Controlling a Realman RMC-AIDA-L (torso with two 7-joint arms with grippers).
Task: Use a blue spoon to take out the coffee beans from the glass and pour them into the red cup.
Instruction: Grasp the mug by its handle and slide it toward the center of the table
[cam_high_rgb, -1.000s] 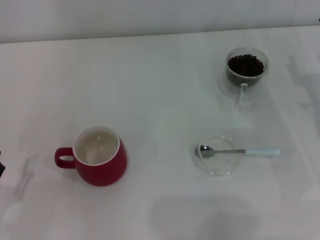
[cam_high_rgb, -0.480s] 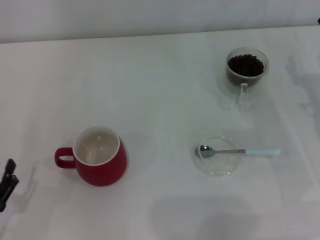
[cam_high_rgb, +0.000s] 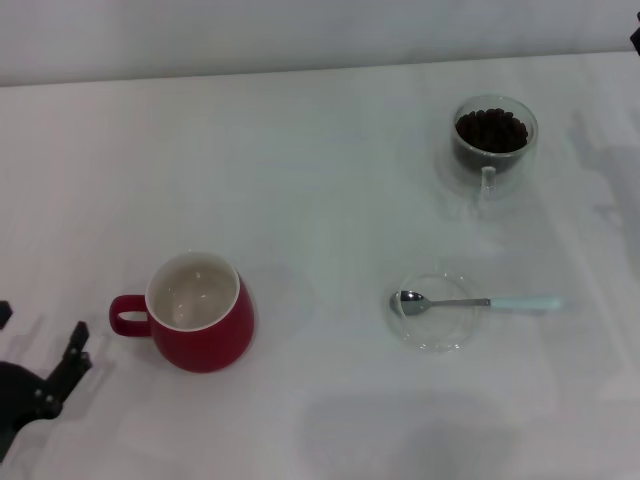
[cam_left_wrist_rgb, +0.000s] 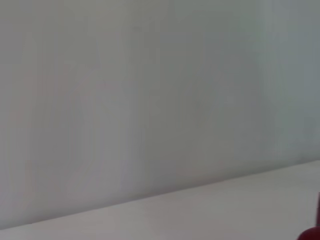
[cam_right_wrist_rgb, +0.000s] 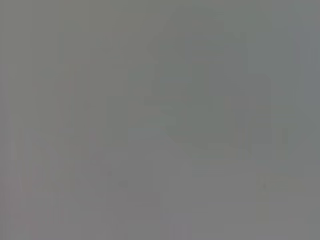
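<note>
Pale-blue-handled metal teaspoon (cam_high_rgb: 475, 302) at lower right, bowl resting in flat clear glass dish (cam_high_rgb: 433, 313); light, rigid, slippery, so grasp mid-handle. Left gripper (cam_high_rgb: 40, 385) at lower left, fingers open

Glossy ceramic red cup (cam_high_rgb: 201, 315), clear glass (cam_high_rgb: 494, 135), shiny metal-bowled blue spoon (cam_high_rgb: 476, 302).

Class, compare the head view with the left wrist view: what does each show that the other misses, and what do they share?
Only the head view shows the glass of coffee beans, the blue spoon lying across a clear glass dish, and the left gripper at the near left edge. Only the left wrist view shows a broad stretch of plain wall. Both show the white table and the red cup, a mere sliver in the wrist view.
</note>
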